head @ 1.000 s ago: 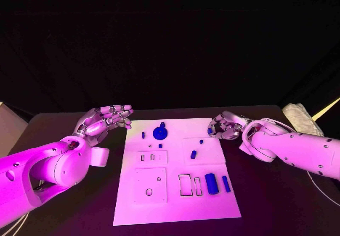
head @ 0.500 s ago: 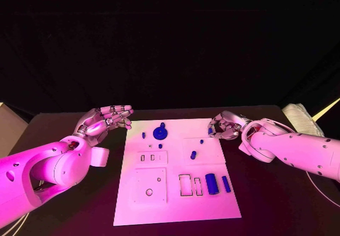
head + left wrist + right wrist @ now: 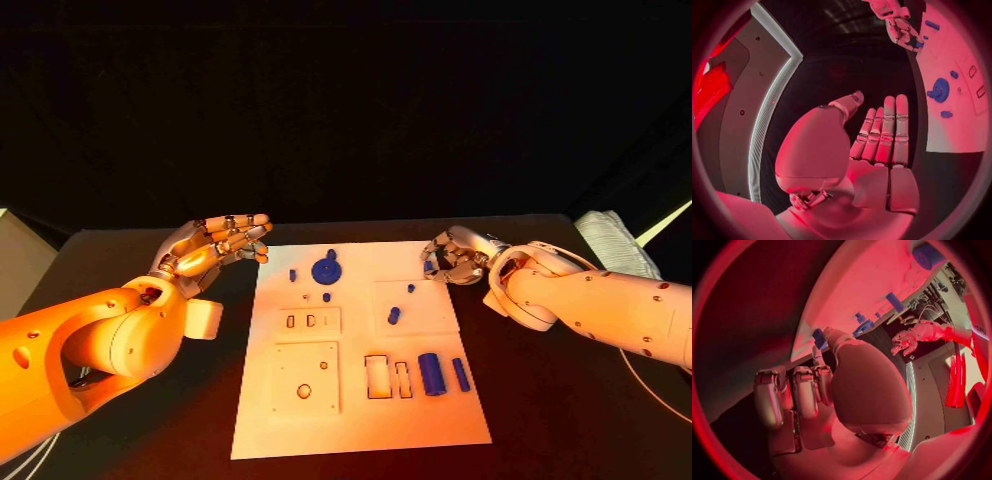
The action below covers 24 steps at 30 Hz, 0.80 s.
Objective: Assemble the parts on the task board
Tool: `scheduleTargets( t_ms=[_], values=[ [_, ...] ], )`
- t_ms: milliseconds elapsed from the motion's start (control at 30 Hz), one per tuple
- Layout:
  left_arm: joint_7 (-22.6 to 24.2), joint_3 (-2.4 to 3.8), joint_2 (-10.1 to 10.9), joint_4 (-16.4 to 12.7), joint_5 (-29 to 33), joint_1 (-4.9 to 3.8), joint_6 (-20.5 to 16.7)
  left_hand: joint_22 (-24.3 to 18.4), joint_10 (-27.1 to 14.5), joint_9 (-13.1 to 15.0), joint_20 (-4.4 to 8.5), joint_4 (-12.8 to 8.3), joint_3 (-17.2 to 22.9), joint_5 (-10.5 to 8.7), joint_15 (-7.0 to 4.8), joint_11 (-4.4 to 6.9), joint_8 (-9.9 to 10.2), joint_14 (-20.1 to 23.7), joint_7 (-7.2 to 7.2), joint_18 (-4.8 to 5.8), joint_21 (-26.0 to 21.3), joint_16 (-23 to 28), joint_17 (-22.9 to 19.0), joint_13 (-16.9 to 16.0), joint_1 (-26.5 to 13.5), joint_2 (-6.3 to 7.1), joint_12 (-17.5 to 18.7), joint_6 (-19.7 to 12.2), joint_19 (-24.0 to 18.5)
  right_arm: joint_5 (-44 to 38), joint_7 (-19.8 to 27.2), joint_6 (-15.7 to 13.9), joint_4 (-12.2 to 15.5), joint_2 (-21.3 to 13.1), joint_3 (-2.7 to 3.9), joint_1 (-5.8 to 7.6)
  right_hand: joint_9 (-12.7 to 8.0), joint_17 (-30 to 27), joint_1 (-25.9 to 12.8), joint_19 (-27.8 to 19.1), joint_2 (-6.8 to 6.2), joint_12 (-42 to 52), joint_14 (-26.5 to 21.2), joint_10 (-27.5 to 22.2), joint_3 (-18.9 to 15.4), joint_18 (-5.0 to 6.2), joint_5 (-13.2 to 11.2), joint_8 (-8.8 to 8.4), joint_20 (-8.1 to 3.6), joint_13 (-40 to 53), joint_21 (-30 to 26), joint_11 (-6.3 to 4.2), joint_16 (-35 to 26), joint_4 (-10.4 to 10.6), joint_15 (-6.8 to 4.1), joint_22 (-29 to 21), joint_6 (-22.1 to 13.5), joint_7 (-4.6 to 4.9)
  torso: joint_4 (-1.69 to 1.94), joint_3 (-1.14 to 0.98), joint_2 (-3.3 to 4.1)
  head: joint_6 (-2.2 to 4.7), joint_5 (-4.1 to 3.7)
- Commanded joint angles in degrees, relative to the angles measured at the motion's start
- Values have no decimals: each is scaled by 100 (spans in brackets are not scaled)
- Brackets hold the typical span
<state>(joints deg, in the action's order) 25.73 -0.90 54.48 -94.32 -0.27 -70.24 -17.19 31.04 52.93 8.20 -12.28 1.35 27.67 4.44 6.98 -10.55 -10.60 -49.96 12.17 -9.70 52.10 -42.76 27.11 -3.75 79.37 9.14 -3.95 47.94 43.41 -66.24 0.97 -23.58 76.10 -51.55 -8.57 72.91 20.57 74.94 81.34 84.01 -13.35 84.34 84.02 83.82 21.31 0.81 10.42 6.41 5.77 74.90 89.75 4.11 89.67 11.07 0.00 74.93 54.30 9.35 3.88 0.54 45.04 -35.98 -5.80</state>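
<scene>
The task board [image 3: 361, 345] sits in the lower middle of the head view on the black table [image 3: 577, 400], with blue parts on it: a round disc [image 3: 326, 270] near its top edge, a fat cylinder [image 3: 430, 373] and a thinner rod [image 3: 460, 374] side by side lower right. The right hand [image 3: 456, 258] is at the board's upper right corner, fingers curled in around a small blue piece [image 3: 819, 338] (mostly hidden, so I can't tell how firmly it's held). The left hand [image 3: 219, 243] hovers just off the board's upper left, fingers straight, side by side, holding nothing.
</scene>
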Motion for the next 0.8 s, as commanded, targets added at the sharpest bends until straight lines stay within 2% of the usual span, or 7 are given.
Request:
scheduleTargets(
  t_ms=[33,200,367,433,533,800],
  values=[
    [27,4,2,-20,-6,-4,109,5,-45,-7,-11,-41,3,-30,-6,-4,17,41,104,-76,31,-30,-5,2,-28,-24,3,-34,-37,-61,-1,14,-2,9,0,-5,-10,1506,-32,599,-8,-23,598,121,16,-81,-41,-27,32,979,25,42,34,-14,29,1507,-44,10,8,5,1,2,-3],
    [26,4,5,-23,-6,-4,107,5,-45,-7,-11,-41,3,-30,-6,-4,17,41,104,-76,31,-30,-5,2,-28,-24,3,-34,-37,-61,-15,31,-3,15,0,-7,18,1506,-22,599,52,-3,598,137,73,-81,-6,62,48,998,25,31,34,-34,30,1507,115,-12,2,2,0,-13,-1],
    [24,4,9,-25,-6,-4,105,5,-45,-7,-11,-41,3,-30,-6,-4,17,41,104,-76,31,-30,-5,2,-28,-24,3,-34,-37,-61,-1,33,0,19,0,-14,61,1506,-27,599,111,26,598,165,154,-81,41,198,19,1026,25,-31,34,-62,-18,1507,319,-88,-4,-2,-1,-15,-3],
    [24,4,11,-26,-6,-4,106,5,-45,-7,-11,-41,3,-30,-6,-4,17,41,104,-76,31,-30,-5,2,-28,-24,3,-34,-37,-60,14,26,7,20,0,-16,95,1506,-27,599,174,62,598,199,217,-81,48,298,-16,1057,25,-78,34,-82,-62,1507,454,-144,-5,-3,-1,-13,-2],
    [24,4,12,-27,-6,-4,107,5,-45,-7,-11,-41,3,-30,-6,-4,17,41,104,-76,31,-30,-5,2,-28,-24,3,-34,-37,-58,40,20,19,25,0,-20,116,1506,-32,599,203,90,598,227,264,-81,44,361,-51,1083,25,-112,34,-108,-101,1507,520,-184,-3,-2,0,-18,-2],
    [21,4,17,-27,-6,-4,107,5,-45,-7,-11,-41,3,-30,-6,-4,17,41,104,-76,31,-30,-5,2,-28,-24,3,-34,-37,-46,91,-72,53,33,0,-27,221,1506,-43,599,380,154,598,298,463,-81,36,621,-185,1146,25,-252,34,-235,-243,1507,724,-343,4,-2,0,-23,-8]
  ],
)
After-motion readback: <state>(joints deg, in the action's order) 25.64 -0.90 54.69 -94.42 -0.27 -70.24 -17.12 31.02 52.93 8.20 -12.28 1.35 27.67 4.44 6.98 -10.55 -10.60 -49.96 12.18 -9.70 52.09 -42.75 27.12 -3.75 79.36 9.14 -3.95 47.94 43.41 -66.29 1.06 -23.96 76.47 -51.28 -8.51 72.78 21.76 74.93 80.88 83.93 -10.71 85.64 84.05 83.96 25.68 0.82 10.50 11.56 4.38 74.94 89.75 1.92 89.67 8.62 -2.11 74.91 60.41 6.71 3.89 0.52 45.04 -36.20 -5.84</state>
